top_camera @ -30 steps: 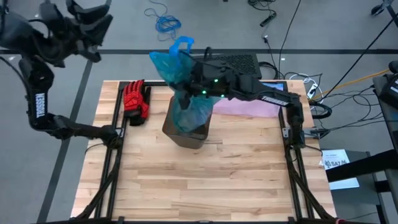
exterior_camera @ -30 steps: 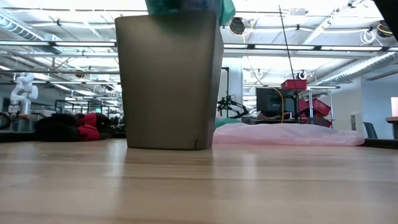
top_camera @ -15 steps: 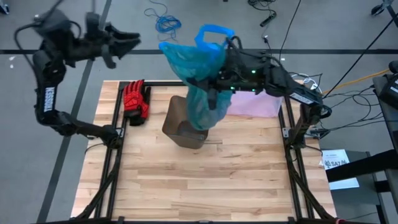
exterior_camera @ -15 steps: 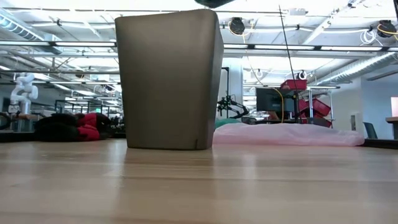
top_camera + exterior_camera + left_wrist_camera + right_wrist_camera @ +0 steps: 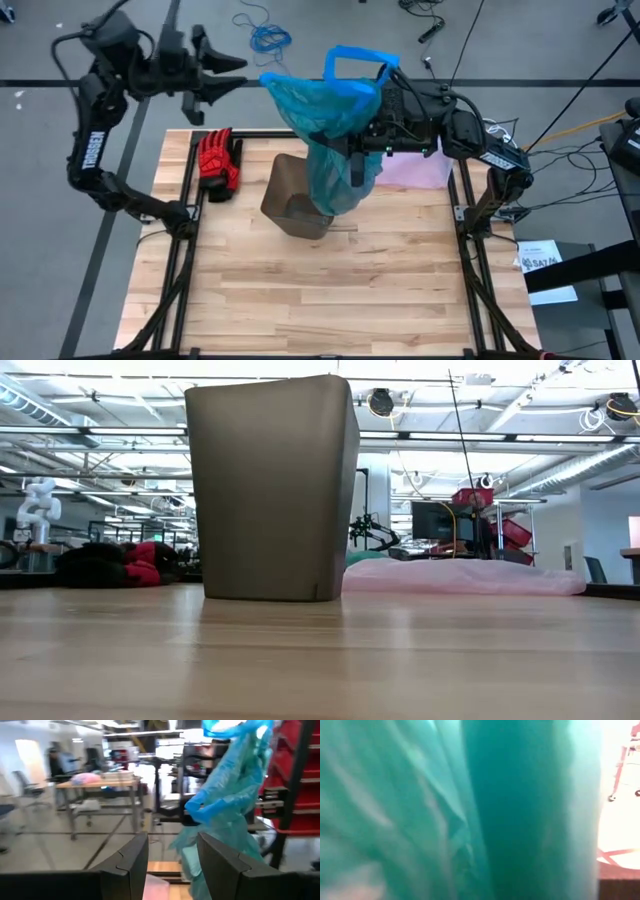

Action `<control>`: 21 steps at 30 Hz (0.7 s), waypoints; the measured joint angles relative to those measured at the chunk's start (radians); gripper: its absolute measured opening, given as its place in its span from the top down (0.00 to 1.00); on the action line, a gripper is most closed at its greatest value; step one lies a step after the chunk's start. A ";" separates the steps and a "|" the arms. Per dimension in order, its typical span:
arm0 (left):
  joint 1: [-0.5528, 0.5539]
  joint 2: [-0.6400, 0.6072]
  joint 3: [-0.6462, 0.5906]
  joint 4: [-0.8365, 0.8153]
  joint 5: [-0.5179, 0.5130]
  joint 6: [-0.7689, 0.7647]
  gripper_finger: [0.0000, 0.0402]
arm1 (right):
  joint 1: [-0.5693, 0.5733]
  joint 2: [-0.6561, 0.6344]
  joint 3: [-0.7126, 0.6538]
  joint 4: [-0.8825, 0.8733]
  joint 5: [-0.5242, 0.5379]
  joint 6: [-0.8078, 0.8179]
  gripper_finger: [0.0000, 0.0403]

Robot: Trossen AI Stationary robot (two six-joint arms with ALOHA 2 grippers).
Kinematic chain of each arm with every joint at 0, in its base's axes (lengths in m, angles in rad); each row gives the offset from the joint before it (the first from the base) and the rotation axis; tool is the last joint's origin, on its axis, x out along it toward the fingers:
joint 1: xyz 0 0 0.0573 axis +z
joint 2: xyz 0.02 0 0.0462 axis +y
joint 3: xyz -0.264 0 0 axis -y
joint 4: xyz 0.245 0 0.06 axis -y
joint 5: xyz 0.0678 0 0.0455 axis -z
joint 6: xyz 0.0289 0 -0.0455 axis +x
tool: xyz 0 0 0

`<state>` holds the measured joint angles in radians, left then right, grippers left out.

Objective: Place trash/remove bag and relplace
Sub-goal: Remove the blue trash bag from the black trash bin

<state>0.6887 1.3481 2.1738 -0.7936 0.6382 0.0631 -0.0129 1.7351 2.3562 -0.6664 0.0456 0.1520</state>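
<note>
- Your right end effector [image 5: 352,152] is up above the back of the surface [image 5: 320,290], pressed together and pinching the bag [image 5: 330,130] near its upper part.
- The bag, thin teal-green plastic with a blue looped edge at its top, hangs from that grip. From above, its lower end lies over the mouth of the bin [image 5: 295,205]; whether it touches the rim you cannot tell from here.
- In the low view the bin [image 5: 272,490] shows, standing upright on the surface [image 5: 320,660], with no bag at its rim there.
- The right wrist view is filled with teal plastic [image 5: 445,810] pressed close to the lens.
- Your left end effector [image 5: 225,72] is raised beyond the back-left corner of the surface, fingers spread and holding nothing, pointing toward the bag but a little apart from it.
- In the left wrist view, the two dark fingers [image 5: 132,860] stand apart with the hanging bag [image 5: 230,805] beyond them.
- A red and black glove [image 5: 218,162] lies at the back-left of the surface, beside the bin.
- A pale pink bag [image 5: 420,170] lies flat at the back-right, under the right arm.
</note>
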 joint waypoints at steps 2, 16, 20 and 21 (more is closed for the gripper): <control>-0.024 0.017 0.000 0.018 0.016 0.000 0.59 | 0.002 0.000 0.000 0.000 0.000 0.000 1.00; -0.062 0.058 -0.001 0.056 0.072 -0.005 0.59 | 0.002 0.000 0.000 0.002 -0.026 0.003 1.00; -0.061 0.050 -0.001 0.060 0.109 -0.006 0.59 | 0.002 0.000 0.000 0.002 -0.026 0.001 1.00; -0.061 0.047 -0.001 0.063 0.119 -0.010 0.59 | 0.002 0.000 0.000 0.004 -0.026 0.001 1.00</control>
<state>0.6273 1.3947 2.1731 -0.7305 0.7572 0.0533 -0.0113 1.7351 2.3562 -0.6621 0.0200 0.1532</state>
